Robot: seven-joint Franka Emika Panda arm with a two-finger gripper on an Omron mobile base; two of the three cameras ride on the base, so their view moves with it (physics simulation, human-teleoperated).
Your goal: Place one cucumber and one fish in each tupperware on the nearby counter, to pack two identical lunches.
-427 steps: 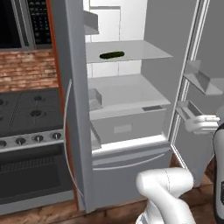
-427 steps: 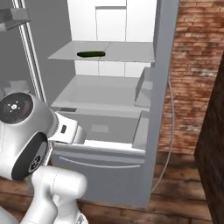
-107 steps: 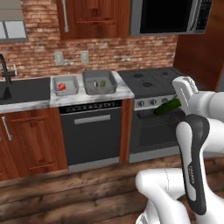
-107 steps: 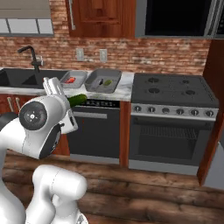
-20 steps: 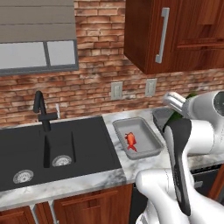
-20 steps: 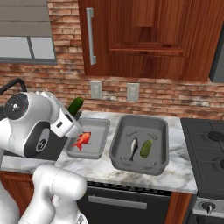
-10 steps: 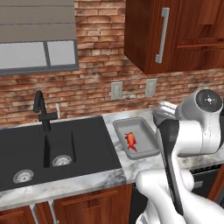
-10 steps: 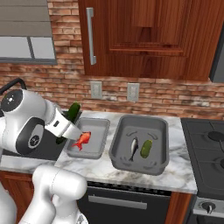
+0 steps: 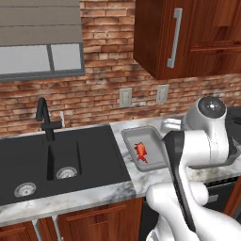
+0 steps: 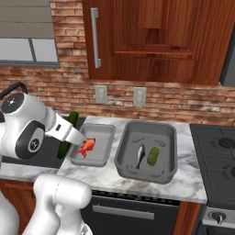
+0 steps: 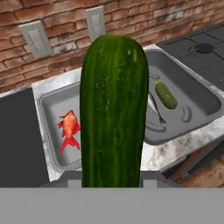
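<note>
Your two-finger gripper (image 10: 69, 133) is clamped on a long dark-green cucumber (image 11: 114, 113). It hangs beside the smaller grey rectangular tupperware (image 10: 104, 133), which holds a red fish (image 10: 86, 146).

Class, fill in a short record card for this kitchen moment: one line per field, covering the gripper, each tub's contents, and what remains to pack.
gripper: shut on the held cucumber
smaller tupperware: red fish only
larger tupperware: grey fish and a cucumber
surface: counter, beside the sink
left to pack: held cucumber, likely for the smaller tupperware
</note>
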